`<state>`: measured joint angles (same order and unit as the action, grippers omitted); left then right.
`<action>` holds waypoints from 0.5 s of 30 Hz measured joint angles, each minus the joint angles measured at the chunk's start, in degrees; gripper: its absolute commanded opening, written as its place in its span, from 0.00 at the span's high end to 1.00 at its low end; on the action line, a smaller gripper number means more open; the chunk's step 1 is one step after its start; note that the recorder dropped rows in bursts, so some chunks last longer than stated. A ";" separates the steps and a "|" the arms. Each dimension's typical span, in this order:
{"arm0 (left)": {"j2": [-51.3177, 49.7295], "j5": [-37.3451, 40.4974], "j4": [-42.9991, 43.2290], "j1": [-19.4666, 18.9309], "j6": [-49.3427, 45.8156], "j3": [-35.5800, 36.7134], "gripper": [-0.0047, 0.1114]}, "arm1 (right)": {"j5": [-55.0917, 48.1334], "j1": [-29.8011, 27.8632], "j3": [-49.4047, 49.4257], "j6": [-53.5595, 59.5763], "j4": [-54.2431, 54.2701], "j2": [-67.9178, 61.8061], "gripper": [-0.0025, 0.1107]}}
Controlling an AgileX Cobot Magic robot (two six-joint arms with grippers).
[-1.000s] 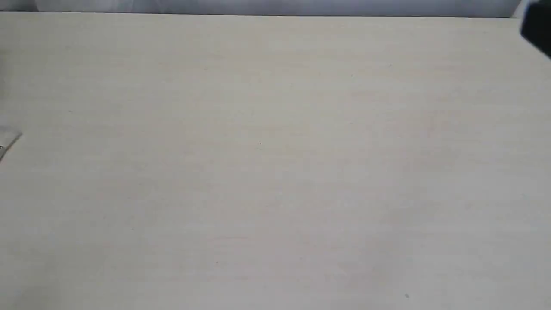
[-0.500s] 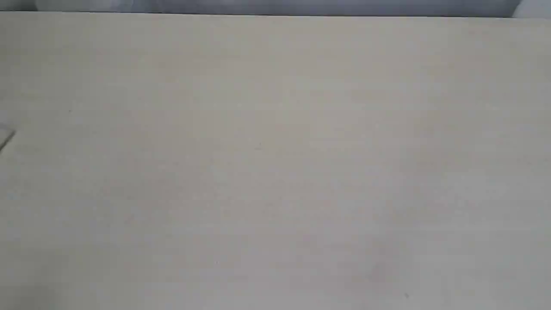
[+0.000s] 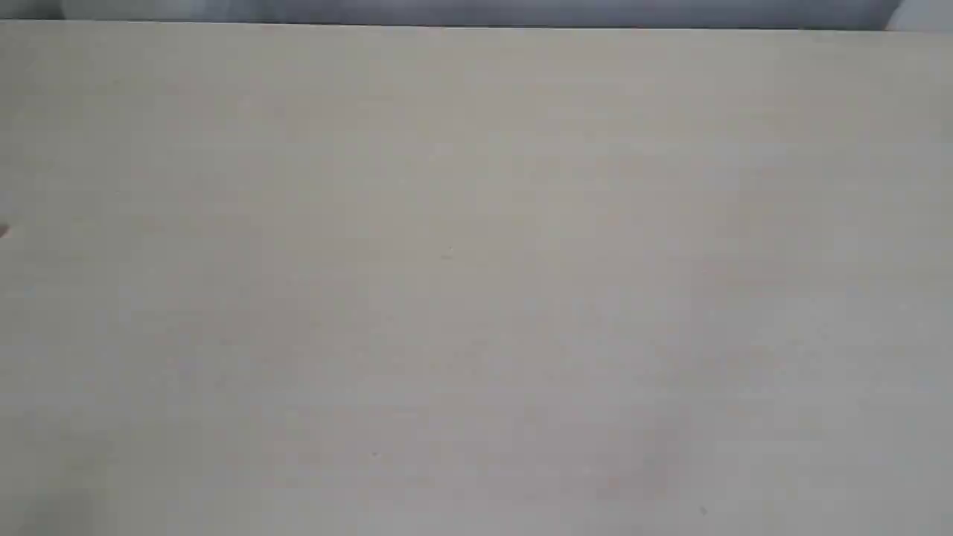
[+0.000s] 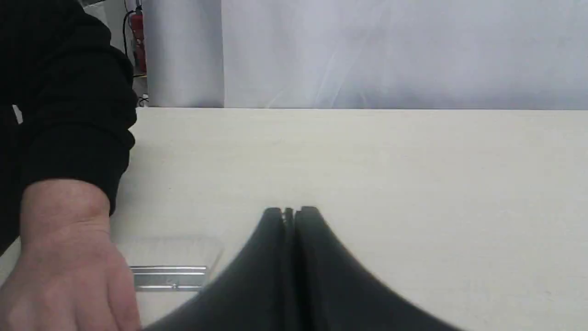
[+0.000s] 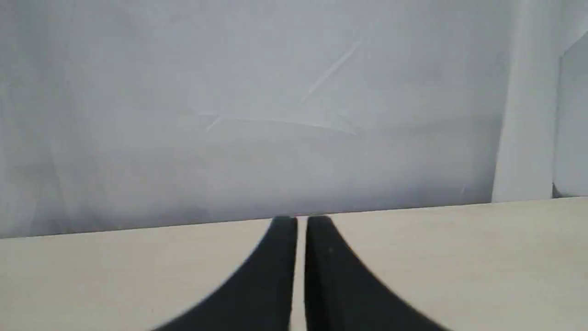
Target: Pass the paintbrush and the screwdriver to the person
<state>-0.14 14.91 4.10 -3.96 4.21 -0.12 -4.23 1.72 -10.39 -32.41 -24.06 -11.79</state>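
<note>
In the left wrist view the paintbrush (image 4: 169, 271) lies flat on the pale table (image 4: 367, 156); only its pale bristles and silver ferrule show. The person's bare hand (image 4: 64, 262), with a dark sleeve cuff, rests over where the handle would be and hides it. My left gripper (image 4: 289, 212) is shut with nothing in it, well above the table. My right gripper (image 5: 301, 221) is high above the table, fingers nearly touching and nothing between them. The screwdriver is out of view. The exterior view shows only the table (image 3: 476, 268) and a tiny pinkish speck (image 3: 3, 231) at its left edge.
A white curtain (image 4: 390, 50) hangs behind the table's far edge. A red fire extinguisher (image 4: 138, 41) stands beyond the person's dark sleeve (image 4: 69, 92). A white panel (image 5: 523, 101) rises at the table's far corner in the right wrist view.
In the exterior view the silver brush end at the left edge slid out to the left, leaving only a speck. A dark shape at the top right corner left the view.
</note>
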 measured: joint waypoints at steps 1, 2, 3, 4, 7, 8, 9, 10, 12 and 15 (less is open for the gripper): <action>0.00 0.00 0.00 0.00 0.00 0.00 0.96 | 3.76 -1.49 2.46 0.23 -0.17 -0.01 0.94; 0.00 0.00 0.00 0.00 0.00 0.00 0.96 | 6.10 -2.12 4.09 0.35 -0.84 -0.01 0.94; 0.00 0.00 0.00 0.00 0.00 0.00 0.96 | 8.80 -2.55 6.03 0.47 -1.97 -0.11 0.94; 0.00 0.00 0.00 0.00 0.00 0.00 0.96 | 11.07 -2.66 7.45 0.47 -2.91 -0.11 0.94; 0.00 0.00 0.00 0.00 0.00 0.00 0.96 | 14.71 -2.76 10.05 0.71 -5.61 -0.11 0.94; 0.00 0.00 0.00 0.00 0.00 0.00 0.96 | 14.98 -2.76 10.16 0.71 -5.95 -0.11 0.94; 0.00 0.00 0.00 0.00 0.00 0.00 0.96 | 14.97 -2.76 10.13 0.71 -6.21 -0.11 0.94; 0.00 0.00 0.00 0.00 0.00 0.00 0.96 | 14.97 -2.76 10.13 0.89 -6.21 -0.11 0.94; 0.00 0.00 0.00 0.00 0.00 0.00 0.96 | 14.97 -2.76 10.13 1.32 -6.36 -0.11 0.94; 0.00 0.00 0.00 0.00 0.00 0.00 0.96 | 14.97 -2.76 10.13 1.43 -6.60 -0.11 0.94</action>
<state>-0.14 14.91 4.10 -3.96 4.21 -0.12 10.74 -1.04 -0.25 -30.98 -30.66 -11.90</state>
